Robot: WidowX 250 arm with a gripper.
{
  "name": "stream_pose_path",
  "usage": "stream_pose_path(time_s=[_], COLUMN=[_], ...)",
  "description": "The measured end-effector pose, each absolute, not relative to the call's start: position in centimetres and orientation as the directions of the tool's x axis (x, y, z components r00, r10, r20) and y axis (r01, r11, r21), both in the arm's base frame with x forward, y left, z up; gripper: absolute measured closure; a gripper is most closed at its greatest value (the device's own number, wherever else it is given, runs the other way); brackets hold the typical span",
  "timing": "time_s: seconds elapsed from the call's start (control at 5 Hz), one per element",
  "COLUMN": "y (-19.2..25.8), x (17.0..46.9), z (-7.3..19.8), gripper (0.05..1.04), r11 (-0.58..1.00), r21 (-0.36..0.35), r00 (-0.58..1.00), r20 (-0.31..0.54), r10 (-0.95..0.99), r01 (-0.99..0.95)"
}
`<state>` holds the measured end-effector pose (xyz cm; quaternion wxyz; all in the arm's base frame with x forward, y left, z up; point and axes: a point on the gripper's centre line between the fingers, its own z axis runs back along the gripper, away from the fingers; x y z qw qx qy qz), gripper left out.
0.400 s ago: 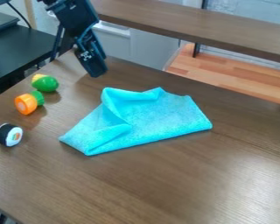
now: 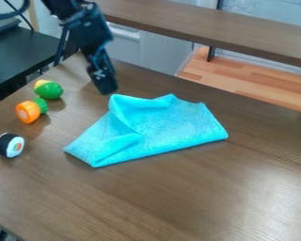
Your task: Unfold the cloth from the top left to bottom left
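The black gripper [image 2: 106,89] hangs from the upper left, its tip just above and slightly left of the cloth's upper-left corner, with a small gap of table showing around it. On the table lies the bright blue cloth [image 2: 169,124], folded over itself, with a raised, wrinkled flap along its left part. One pointed end of the cloth reaches down to the lower left, and its long lower edge slants up to the right.
Along the left side of the wooden table [image 2: 178,197] are a green and yellow toy [image 2: 49,89], an orange and green toy [image 2: 28,111] and a black and white sushi toy [image 2: 9,145]. A wooden shelf [image 2: 209,30] runs behind the table.
The gripper has moved down and a little to the right, closer to the cloth's upper-left corner. The cloth and the toys lie as before.
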<state>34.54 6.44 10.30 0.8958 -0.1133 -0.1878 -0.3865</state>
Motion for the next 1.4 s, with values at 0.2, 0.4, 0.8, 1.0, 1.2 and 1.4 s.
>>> stream_pose_path(time_s=[0.2,0.4,0.8,1.0,1.2,1.4], y=[5.9,5.6,5.7,5.5,5.3,5.0], x=[35.4,36.1,37.5,38.1,38.0,37.9], z=[8.3,7.0,4.4,3.4,2.7,1.5], gripper=[0.082,0.083,0.082,0.082,0.082,0.083], r11=[0.683,0.683,0.697,0.691,0.695,0.698], r21=[-0.035,-0.005,0.037,0.065,0.078,0.064], r00=[0.646,0.647,0.663,0.652,0.650,0.654], r20=[0.364,0.326,0.275,0.279,0.293,0.297], r10=[-0.671,-0.689,-0.696,-0.705,-0.701,-0.696], r01=[0.729,0.730,0.717,0.720,0.715,0.714])
